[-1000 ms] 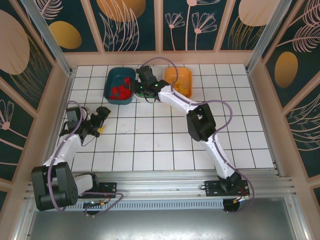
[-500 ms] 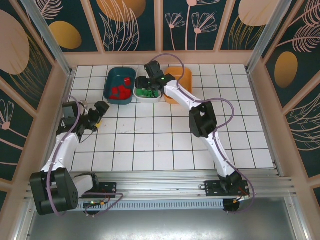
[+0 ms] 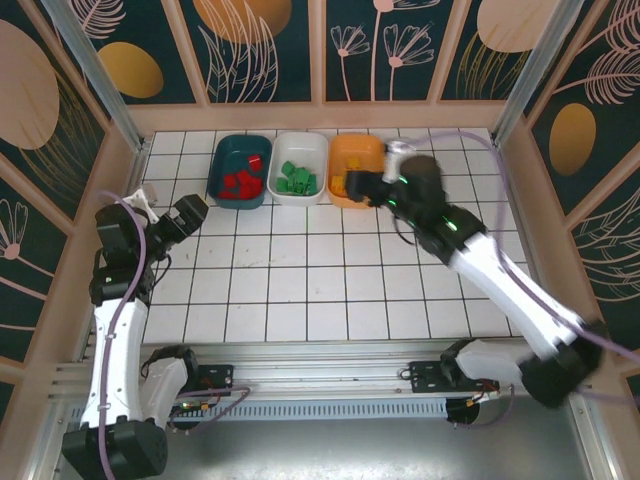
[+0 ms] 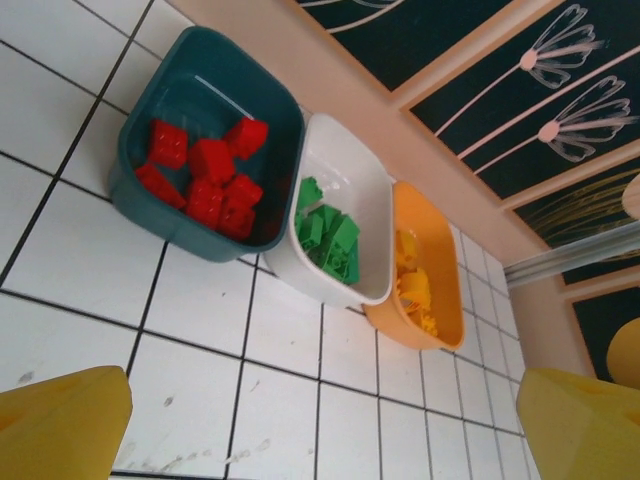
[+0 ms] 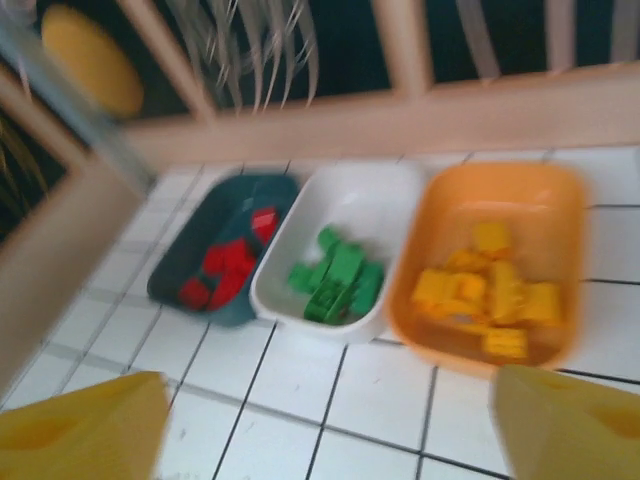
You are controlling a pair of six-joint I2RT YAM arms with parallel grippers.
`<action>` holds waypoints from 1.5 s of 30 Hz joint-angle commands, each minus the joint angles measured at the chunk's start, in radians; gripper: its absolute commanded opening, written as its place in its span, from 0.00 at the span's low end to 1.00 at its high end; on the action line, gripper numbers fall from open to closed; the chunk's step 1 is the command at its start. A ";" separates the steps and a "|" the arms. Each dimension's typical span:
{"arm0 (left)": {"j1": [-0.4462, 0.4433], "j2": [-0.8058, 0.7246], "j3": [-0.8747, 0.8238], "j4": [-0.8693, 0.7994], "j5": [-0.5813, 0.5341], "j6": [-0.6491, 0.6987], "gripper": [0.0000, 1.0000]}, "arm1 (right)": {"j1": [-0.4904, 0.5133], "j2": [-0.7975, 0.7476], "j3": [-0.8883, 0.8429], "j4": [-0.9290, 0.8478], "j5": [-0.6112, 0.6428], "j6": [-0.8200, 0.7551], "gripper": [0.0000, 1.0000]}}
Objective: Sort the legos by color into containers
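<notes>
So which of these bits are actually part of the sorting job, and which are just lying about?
Part of the job: teal tub holding red bricks, white tub holding green bricks, orange tub holding yellow bricks.
Just there: tiled table, patterned walls, metal rail.

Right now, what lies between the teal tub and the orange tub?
The white tub, holding green legos, sits between the teal tub and orange tub, seen in the top view.

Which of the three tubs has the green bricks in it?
The white tub in the middle holds the green bricks; the dark teal tub has red bricks, the orange tub yellow bricks.
</notes>
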 commanded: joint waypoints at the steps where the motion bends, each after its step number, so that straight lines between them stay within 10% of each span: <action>1: 0.003 0.000 -0.036 -0.073 -0.081 0.046 0.99 | -0.009 -0.121 -0.284 0.120 0.269 0.059 0.99; 7: 0.004 0.000 -0.115 0.087 -0.088 -0.073 0.99 | -0.065 -0.251 -0.548 0.306 0.433 0.048 0.99; 12: 0.003 -0.022 -0.112 0.158 -0.156 -0.021 0.99 | -0.213 -0.256 -0.622 0.517 0.160 -0.102 0.99; 28: 0.003 -0.083 -0.205 0.374 -0.004 0.142 0.99 | -0.318 -0.079 -0.584 0.677 -0.013 -0.084 0.99; 35: 0.003 -0.137 -0.379 0.713 -0.180 0.266 0.99 | -0.396 -0.092 -0.687 0.752 -0.123 -0.095 0.99; 45: 0.003 0.243 -0.683 1.392 -0.510 0.356 0.99 | -0.522 -0.095 -0.776 0.896 -0.236 -0.066 0.99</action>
